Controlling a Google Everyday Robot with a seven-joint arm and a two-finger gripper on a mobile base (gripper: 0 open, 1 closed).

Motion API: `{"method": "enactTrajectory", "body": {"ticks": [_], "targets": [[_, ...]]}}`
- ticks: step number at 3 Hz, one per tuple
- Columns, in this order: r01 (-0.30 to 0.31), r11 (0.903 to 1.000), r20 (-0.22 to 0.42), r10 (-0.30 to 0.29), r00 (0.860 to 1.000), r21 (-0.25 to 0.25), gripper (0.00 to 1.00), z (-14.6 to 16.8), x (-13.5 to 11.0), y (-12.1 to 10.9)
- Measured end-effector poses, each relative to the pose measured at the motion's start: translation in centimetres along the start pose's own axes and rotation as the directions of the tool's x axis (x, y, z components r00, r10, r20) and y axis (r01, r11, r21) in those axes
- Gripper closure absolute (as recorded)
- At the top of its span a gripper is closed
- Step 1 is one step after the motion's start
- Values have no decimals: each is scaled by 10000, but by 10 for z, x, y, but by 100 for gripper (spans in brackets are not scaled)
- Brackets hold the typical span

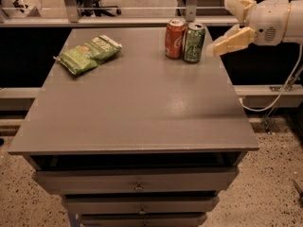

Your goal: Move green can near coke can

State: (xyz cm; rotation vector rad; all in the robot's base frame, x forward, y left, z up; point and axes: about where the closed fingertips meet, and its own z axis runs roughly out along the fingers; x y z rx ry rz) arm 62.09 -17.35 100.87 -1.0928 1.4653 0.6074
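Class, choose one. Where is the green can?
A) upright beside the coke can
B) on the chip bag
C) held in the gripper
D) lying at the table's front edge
A: the green can stands upright beside the coke can; the open gripper hangs apart, to its right in the picture.

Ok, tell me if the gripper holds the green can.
No: the gripper hangs open right of the green can, clear of it.

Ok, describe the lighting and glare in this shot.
Camera view: a soft pale sheen on the grey tabletop in front of the red cola can and green drink can; highlights on their silver tops; the cream gripper, open right of the green drink can, is brightly lit; the drawer recess lies in shadow.
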Motion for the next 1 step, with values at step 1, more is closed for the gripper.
{"method": "enactTrajectory", "body": {"ticks": [1], "targets": [[-9,10000,3,9,10000,-1,0,1,1,0]]}}
